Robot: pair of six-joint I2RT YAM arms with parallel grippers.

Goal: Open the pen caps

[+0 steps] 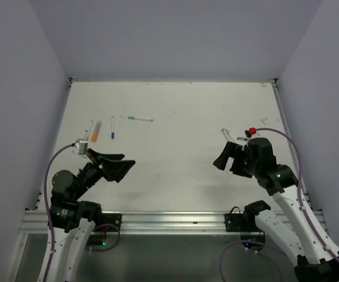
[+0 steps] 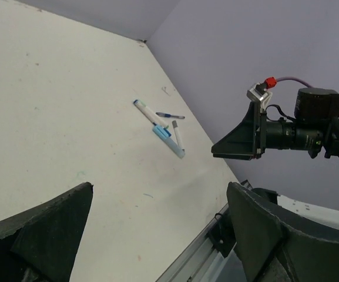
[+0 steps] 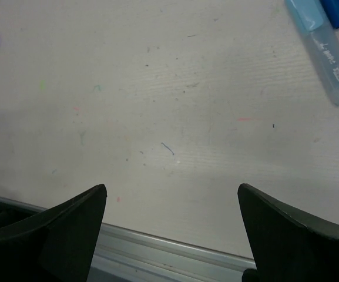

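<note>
You're at the start: the left gripper [image 1: 124, 168] and right gripper [image 3: 172, 188] both gape wide, holding nothing. The orange cap [image 1: 93, 135], dark blue cap [image 1: 113, 135] and green cap [image 1: 131, 117] lie beyond the left pincer, well apart from it. The light blue cap [image 3: 306, 13] lies ahead-right of the right pincer. Next, probably: 1 pincer grips its barrel [image 3: 335, 73] and the other pulls.

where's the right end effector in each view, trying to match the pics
top external: right end effector right of centre, open.
left wrist: at the right, side-on, beyond the pens.
right wrist: its jaws fill both bottom corners.
shared landmark: the metal rail along the near edge.
</note>
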